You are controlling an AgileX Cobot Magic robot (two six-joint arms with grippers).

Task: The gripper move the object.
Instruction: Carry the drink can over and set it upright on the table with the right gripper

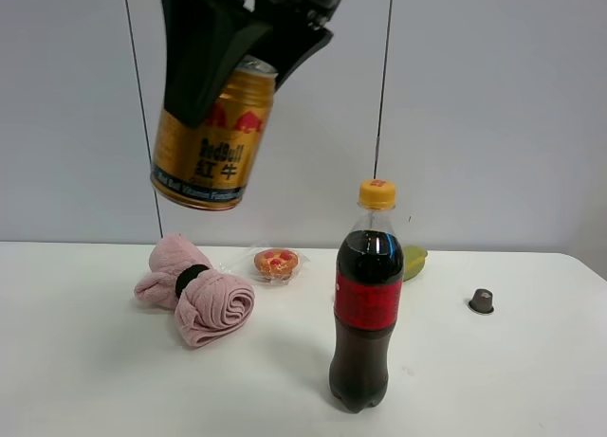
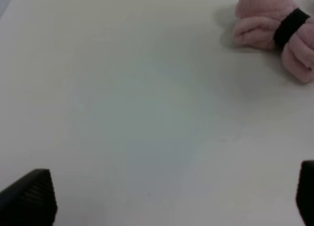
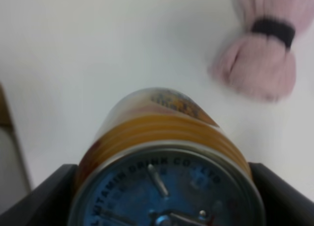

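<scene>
The gold Red Bull can (image 1: 211,148) hangs tilted high above the white table (image 1: 85,380), over its left part. My right gripper (image 1: 235,94), a large black claw, is shut on the can's upper part. In the right wrist view the can (image 3: 162,133) fills the lower middle, its blue top toward the camera, between the fingers of the right gripper (image 3: 167,199). My left gripper (image 2: 171,201) is open and empty above bare table, with only its fingertips (image 2: 29,196) showing. It is not seen in the exterior view.
A cola bottle (image 1: 367,304) stands front centre. A rolled pink towel (image 1: 194,295) with a black band lies left of it, also in the left wrist view (image 2: 274,30). A wrapped pastry (image 1: 276,263), a yellow-green item (image 1: 414,262) and a small capsule (image 1: 481,301) lie behind.
</scene>
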